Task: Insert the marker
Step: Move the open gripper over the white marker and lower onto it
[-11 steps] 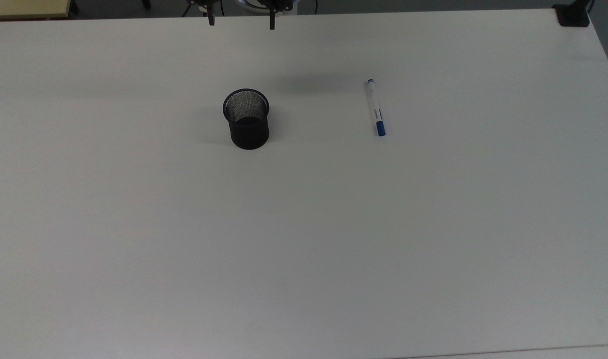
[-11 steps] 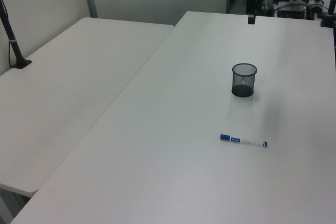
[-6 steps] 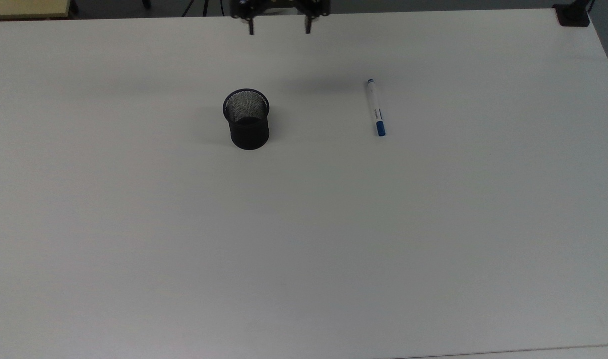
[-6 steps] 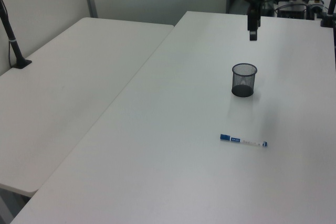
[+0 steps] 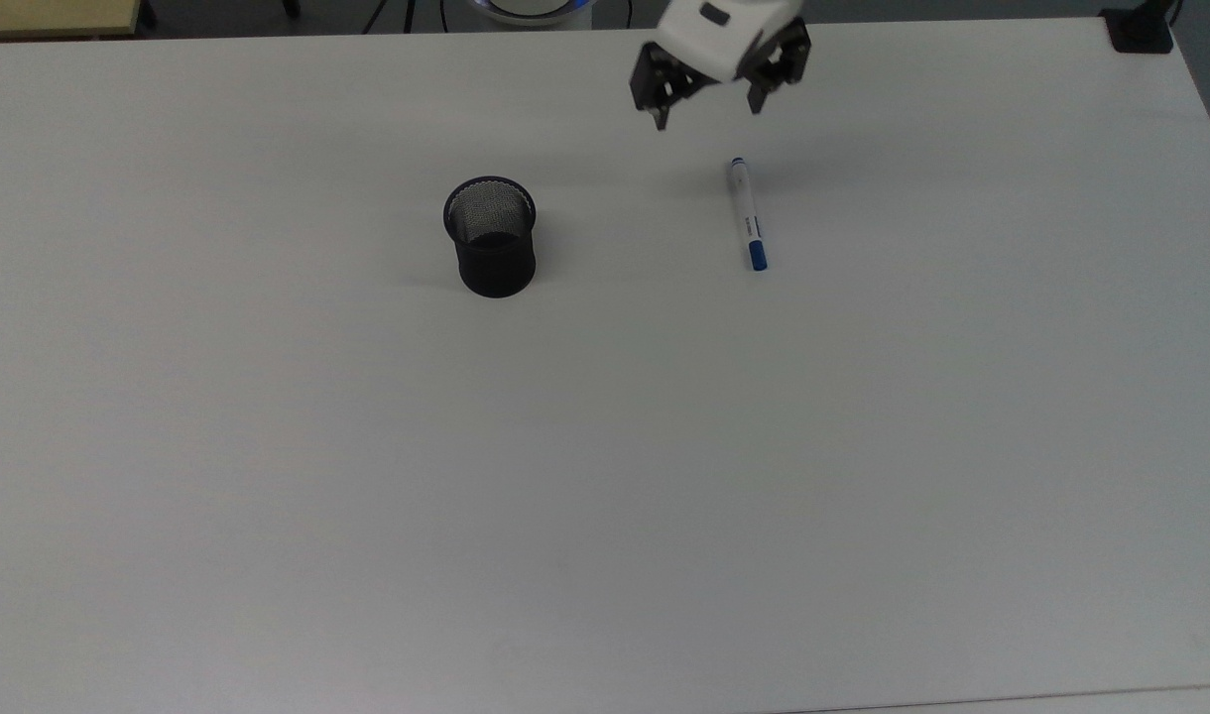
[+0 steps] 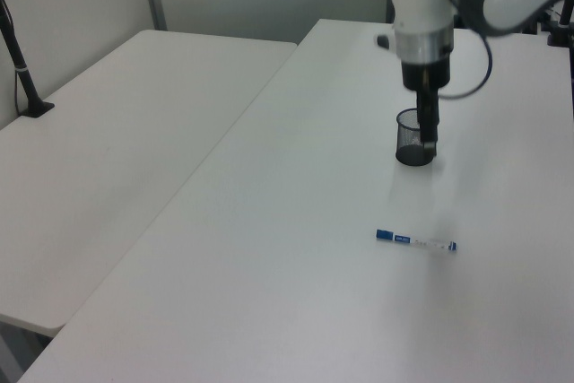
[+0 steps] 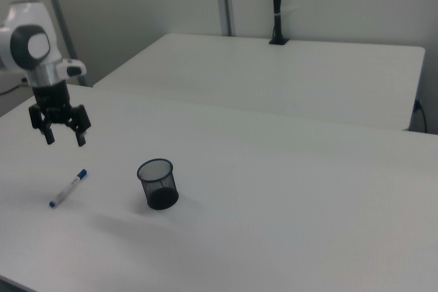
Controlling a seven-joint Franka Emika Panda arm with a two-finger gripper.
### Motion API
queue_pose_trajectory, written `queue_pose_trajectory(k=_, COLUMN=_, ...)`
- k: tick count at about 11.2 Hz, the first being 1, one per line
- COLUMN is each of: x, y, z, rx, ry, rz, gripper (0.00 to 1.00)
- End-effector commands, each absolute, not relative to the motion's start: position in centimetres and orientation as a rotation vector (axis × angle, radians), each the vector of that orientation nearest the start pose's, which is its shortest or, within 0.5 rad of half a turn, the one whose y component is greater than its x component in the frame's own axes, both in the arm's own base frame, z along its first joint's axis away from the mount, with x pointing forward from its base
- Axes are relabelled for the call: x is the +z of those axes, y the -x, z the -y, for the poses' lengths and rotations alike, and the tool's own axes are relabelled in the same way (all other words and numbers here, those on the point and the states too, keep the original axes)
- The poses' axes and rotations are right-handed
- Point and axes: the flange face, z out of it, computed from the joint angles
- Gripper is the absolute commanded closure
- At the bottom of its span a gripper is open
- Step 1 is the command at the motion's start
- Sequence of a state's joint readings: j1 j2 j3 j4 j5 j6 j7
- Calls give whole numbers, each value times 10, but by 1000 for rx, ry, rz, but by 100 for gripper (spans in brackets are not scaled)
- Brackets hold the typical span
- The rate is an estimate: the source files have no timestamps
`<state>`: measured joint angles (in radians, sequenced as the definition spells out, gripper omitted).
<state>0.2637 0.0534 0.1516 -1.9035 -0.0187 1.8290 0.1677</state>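
The approach step is judged under way: the gripper (image 5: 709, 111), fingers spread and empty, is held above the marker (image 5: 747, 214) lying flat near the tabletop's (image 5: 605, 476) far edge, so lowering astride it is called for.

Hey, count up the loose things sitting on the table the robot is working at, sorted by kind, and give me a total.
Markers: 1, the white marker with a blue cap, lying flat.
Cups: 1, the black mesh cup, standing upright and apart from the marker.
Total: 2.
The open gripper hovers above the table, holding nothing.
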Motion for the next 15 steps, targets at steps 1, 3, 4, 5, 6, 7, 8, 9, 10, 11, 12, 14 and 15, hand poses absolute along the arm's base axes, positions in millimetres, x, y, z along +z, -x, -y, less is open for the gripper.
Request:
queue_pose_trajectory(k=1, x=397, y=-522, z=-252, rx=166, ry=3155, rz=233, gripper=0)
queue_pose_trajectory(k=3, x=372, y=-517, z=-278, rx=142, ry=3162, rz=219, gripper=6)
queue_pose_trajectory(k=4, x=364, y=-521, z=-280, rx=136, ry=3160, rz=217, gripper=12)
queue_pose_trajectory(k=5, x=350, y=-525, z=-282, rx=121, ry=3164, rz=230, gripper=12)
queue_pose_trajectory(k=6, x=332, y=-531, z=-285, rx=95, ry=3177, rz=231, gripper=17)
queue_pose_trajectory(k=7, x=314, y=-536, z=-287, rx=60, ry=3197, rz=224, gripper=25)
queue_pose_trajectory(k=8, x=303, y=-538, z=-287, rx=49, ry=3218, rz=226, gripper=33)
queue_pose_trajectory(k=9, x=301, y=-539, z=-286, rx=47, ry=3223, rz=232, gripper=42)
queue_pose_trajectory(k=10, x=302, y=-540, z=-285, rx=45, ry=3222, rz=230, gripper=55)
queue_pose_trajectory(k=11, x=303, y=-541, z=-286, rx=40, ry=3222, rz=233, gripper=69)
queue_pose_trajectory(k=12, x=304, y=-542, z=-285, rx=36, ry=3220, rz=229, gripper=81)
queue_pose_trajectory(k=14, x=304, y=-543, z=-285, rx=36, ry=3220, rz=235, gripper=92)
queue_pose_trajectory(k=15, x=304, y=-545, z=-281, rx=36, ry=3221, rz=228, gripper=93)
